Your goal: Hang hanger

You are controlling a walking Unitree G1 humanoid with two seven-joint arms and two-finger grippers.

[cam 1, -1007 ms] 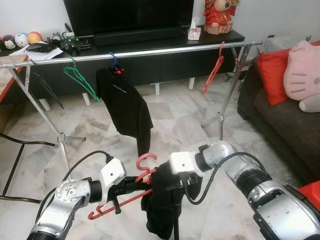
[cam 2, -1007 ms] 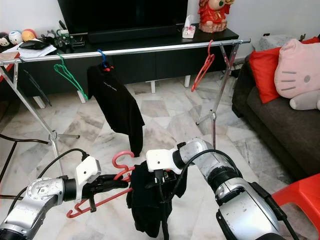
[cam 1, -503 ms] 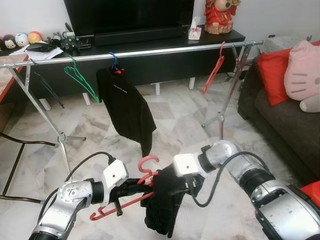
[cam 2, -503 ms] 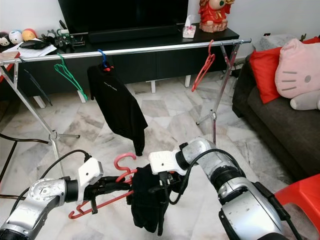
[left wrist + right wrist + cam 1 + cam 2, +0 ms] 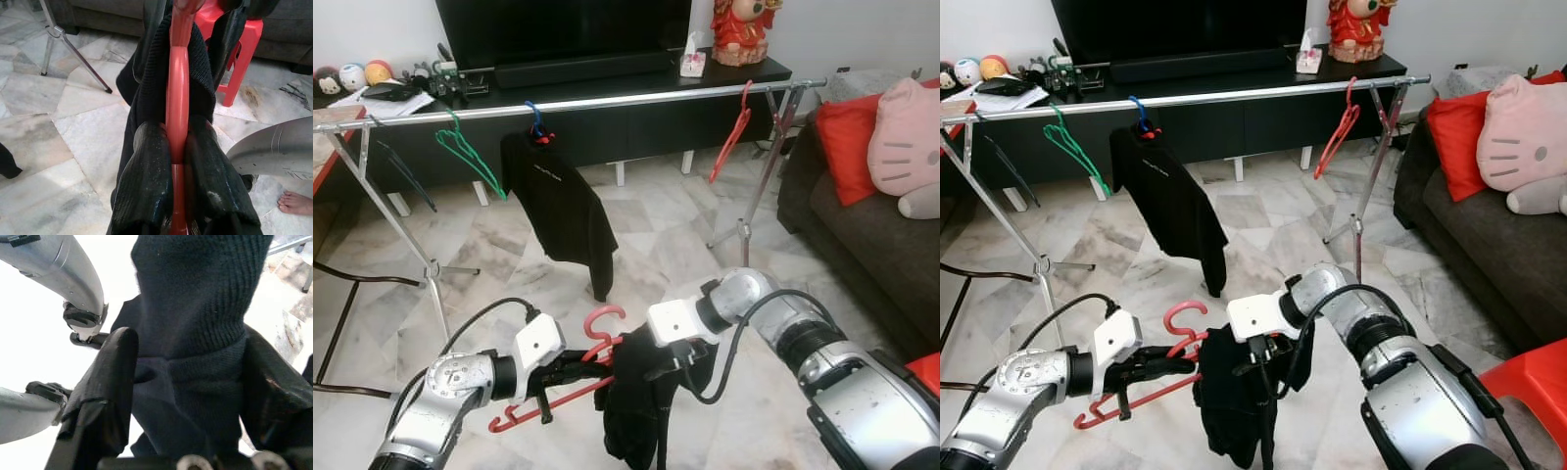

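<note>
Dressing the red plastic hanger (image 5: 570, 388) looks like the step in hand: the left gripper (image 5: 177, 161) pinches its bar low over the marble floor (image 5: 666, 225), while the right gripper (image 5: 190, 382) stands open around the black knitted garment (image 5: 641, 401) draped over it. Next, I judge, the loaded hanger must be lifted to the silver clothes rail (image 5: 636, 98). The left wrist view reveals a bare foot (image 5: 296, 203) and a red plastic stool (image 5: 239, 54).

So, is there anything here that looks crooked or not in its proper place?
Yes. The black garment hangs bunched on one end of the red hanger, not spread over it. The left gripper clamps the hanger's bar; the right gripper stands open around the cloth. The black shirt on the rail hangs lopsided too.
</note>
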